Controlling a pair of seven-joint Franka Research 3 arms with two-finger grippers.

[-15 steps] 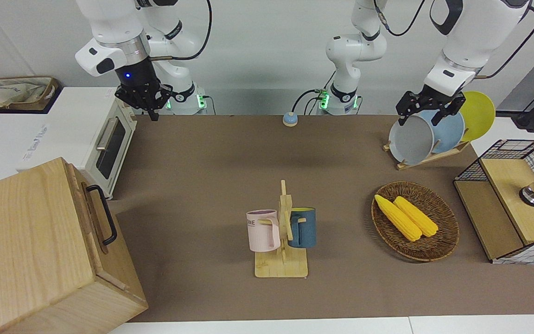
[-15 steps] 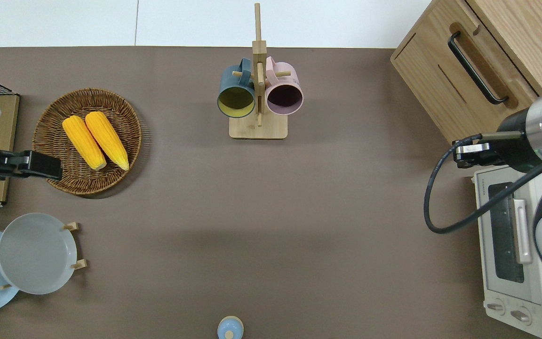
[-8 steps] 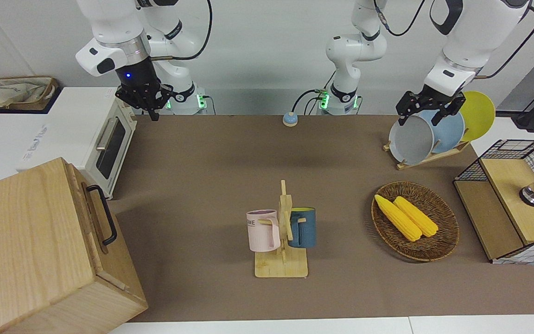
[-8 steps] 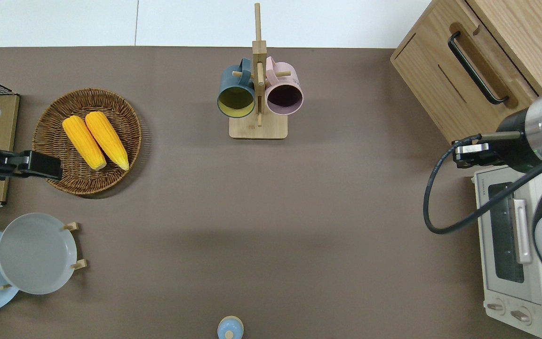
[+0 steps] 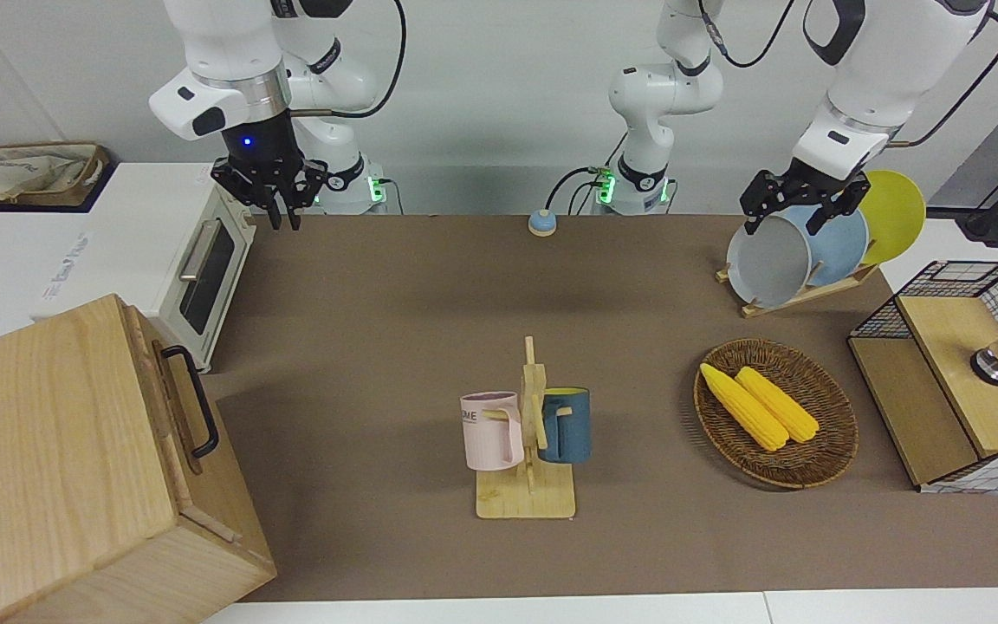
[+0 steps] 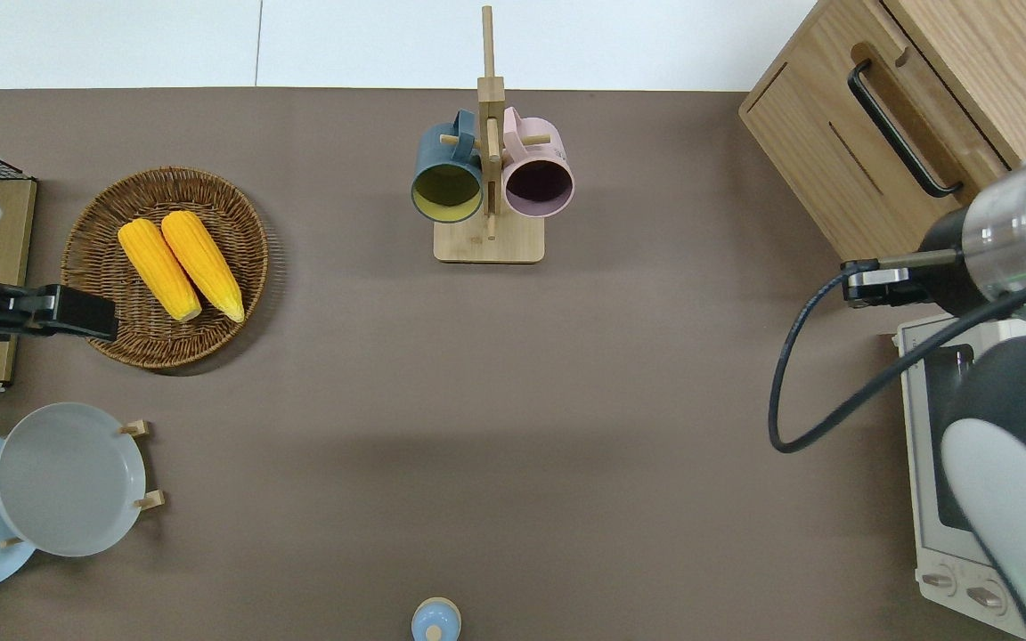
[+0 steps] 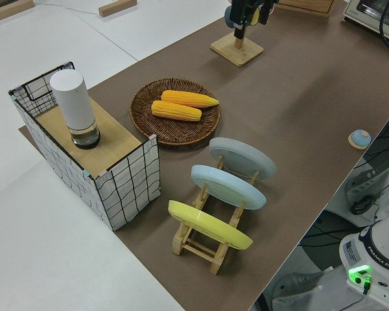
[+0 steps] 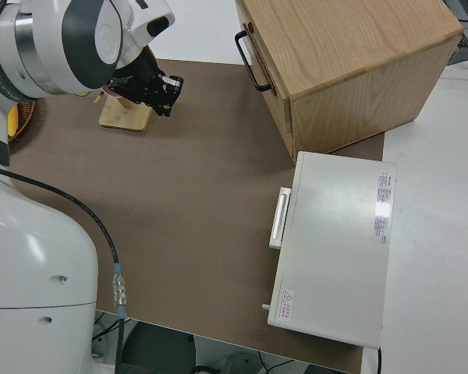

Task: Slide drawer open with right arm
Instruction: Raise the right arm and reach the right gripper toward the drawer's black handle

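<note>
The right gripper [image 5: 282, 217] hangs open, holding nothing, at about 7 o'clock from the closed drawer [image 6: 887, 147] overhead.

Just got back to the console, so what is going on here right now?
The right gripper is up in the air with its fingers open and empty, over the table by the toaster oven, near the corner of the cabinet. It has not reached the drawer, which is shut, its black handle untouched. The left arm is parked. The mug rack, corn basket and plate rack are not being handled.
</note>
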